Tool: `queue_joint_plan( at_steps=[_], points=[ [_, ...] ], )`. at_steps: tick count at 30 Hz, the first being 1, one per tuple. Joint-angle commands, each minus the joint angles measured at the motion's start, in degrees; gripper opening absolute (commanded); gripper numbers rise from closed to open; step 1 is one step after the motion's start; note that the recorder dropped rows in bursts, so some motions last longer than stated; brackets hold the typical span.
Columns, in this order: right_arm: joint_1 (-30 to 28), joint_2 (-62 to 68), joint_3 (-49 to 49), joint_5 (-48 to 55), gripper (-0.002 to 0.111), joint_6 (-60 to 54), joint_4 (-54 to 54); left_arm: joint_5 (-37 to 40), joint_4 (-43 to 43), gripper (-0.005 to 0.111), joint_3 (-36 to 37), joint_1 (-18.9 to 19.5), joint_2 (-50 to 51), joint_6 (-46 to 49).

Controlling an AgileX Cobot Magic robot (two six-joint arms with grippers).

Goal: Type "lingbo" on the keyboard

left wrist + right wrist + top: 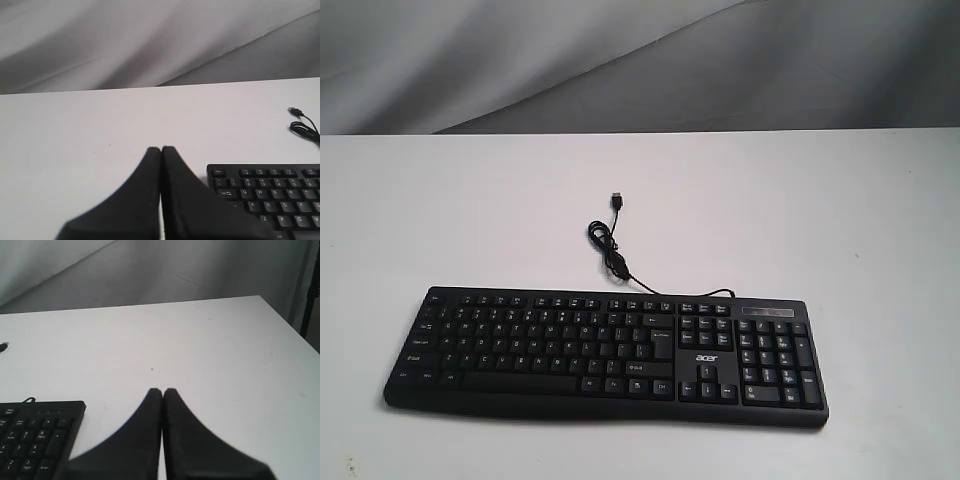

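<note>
A wide black keyboard [605, 350] with white legends and an acer logo lies near the front of the white table. Its thin black cable [611, 250] coils behind it and ends in a loose USB plug [617, 199]. No arm shows in the exterior view. In the left wrist view my left gripper [161, 149] is shut and empty, just off the keyboard's [270, 197] Esc corner. In the right wrist view my right gripper [162, 390] is shut and empty, beside the keyboard's [37, 440] number pad end.
The white table [800, 220] stretches behind and to both sides of the keyboard. Grey cloth [620, 60] hangs behind the table's far edge. The table's right edge [290, 325] and a dark stand leg [309, 295] show in the right wrist view.
</note>
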Motion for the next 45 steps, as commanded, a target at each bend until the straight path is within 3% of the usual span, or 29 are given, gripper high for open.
queue_joint_plan(
  at_steps=[1, 5, 10, 13, 21, 24, 27, 32, 37, 45],
  points=[
    [0.0, -0.4, 0.2, 0.0, 0.0, 0.0, 0.2, -0.4, -0.2, 0.0, 0.3, 0.1, -0.2, -0.1],
    [0.0, -0.4, 0.2, -2.3, 0.0, 0.0, 0.2, -0.4, -0.2, 0.0, 0.3, 0.1, -0.2, -0.1],
    [0.0, -0.4, 0.2, -24.9, 0.0, 0.4, 1.2, -0.4, -0.2, 0.0, 0.3, 0.1, -0.2, -0.1],
    [0.0, -0.4, 0.2, -32.8, 0.0, 0.4, 1.2, -0.4, -0.2, 0.0, 0.3, 0.1, -0.2, -0.1],
    [0.0, -0.4, 0.2, -42.7, 0.0, 0.6, 1.2, -0.4, -0.2, 0.0, 0.3, 0.1, -0.2, -0.1],
    [0.0, -0.4, 0.2, -51.0, 0.0, 13.8, 0.2, -0.4, -0.2, 0.0, 0.3, 0.1, -0.2, -0.1],
    [0.0, 0.9, 0.2, -59.2, 0.0, 19.0, -2.7, -0.4, -0.2, 0.0, 0.3, 0.1, -0.2, -0.1],
    [0.0, 13.0, -14.4, -40.4, 0.0, 24.9, -9.1, -0.4, -0.2, 0.0, 0.3, 0.1, -0.2, -0.1],
    [0.1, 35.0, -32.3, -25.7, 0.0, 40.2, -33.1, -0.4, -0.2, 0.0, 0.3, 0.1, -0.2, -0.1],
    [1.2, 69.0, -52.4, -13.9, 0.0, 36.7, -39.1, -0.4, -0.2, 0.0, 0.3, 0.1, -0.2, -0.1]
  ],
)
